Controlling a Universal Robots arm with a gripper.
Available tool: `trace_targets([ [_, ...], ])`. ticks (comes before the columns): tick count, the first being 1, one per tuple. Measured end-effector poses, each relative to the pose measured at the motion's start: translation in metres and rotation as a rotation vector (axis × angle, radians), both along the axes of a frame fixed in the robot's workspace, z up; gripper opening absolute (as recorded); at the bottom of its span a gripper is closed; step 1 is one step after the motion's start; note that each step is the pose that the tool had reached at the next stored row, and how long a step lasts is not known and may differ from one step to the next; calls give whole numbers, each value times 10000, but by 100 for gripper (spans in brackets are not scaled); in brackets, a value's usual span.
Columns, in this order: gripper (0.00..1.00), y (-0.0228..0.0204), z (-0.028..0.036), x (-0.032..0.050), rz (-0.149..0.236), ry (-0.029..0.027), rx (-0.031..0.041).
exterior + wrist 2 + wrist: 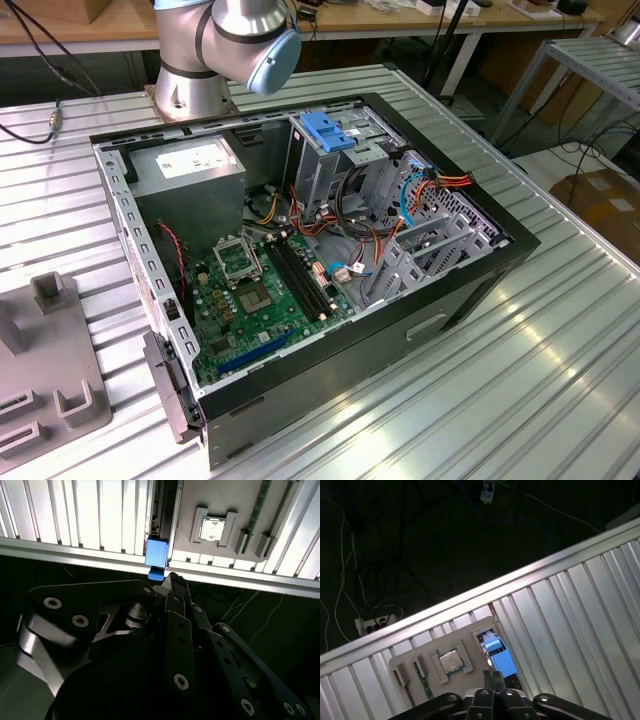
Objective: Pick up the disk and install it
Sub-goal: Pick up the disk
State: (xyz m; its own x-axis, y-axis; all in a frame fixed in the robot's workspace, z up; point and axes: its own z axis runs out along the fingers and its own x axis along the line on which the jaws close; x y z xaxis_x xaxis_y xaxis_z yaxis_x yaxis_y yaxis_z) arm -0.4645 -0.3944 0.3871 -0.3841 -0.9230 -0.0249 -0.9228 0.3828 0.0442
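Observation:
The disk stands on edge in a slot of a grey holder plate (407,661), with its blue rail (497,655) facing the cameras. In the second wrist view the same blue rail (156,554) caps the disk's dark edge (161,505). My gripper (493,676) hangs well above it, its two dark fingers drawn together with nothing between them. Its fingertips (172,579) line up just beside the blue rail in both wrist views. The open computer case (300,240) lies on the ribbed metal table (560,330) in the exterior view.
A grey cage with a blue handle (330,130) and a grey power supply box (190,165) sit inside the case above the green board (260,290). The holder plate (50,380) lies at the exterior view's left and carries a processor chip (212,529). The table edge (470,597) borders a dark floor with cables.

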Motion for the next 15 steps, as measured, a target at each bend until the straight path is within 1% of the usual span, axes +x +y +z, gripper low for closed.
trace_targets([
  [1,10,0,-1,0,250,0,0],
  [6,10,0,-6,0,1171,0,0],
  [8,10,0,-9,0,1813,0,0],
  [10,10,0,-12,0,2218,-1,0],
  [11,10,0,-15,0,2850,0,0],
  [12,10,0,-18,0,3394,-3,0],
  [14,10,1,-23,0,3852,-6,0],
  [15,10,1,-27,0,4111,-18,-4],
])
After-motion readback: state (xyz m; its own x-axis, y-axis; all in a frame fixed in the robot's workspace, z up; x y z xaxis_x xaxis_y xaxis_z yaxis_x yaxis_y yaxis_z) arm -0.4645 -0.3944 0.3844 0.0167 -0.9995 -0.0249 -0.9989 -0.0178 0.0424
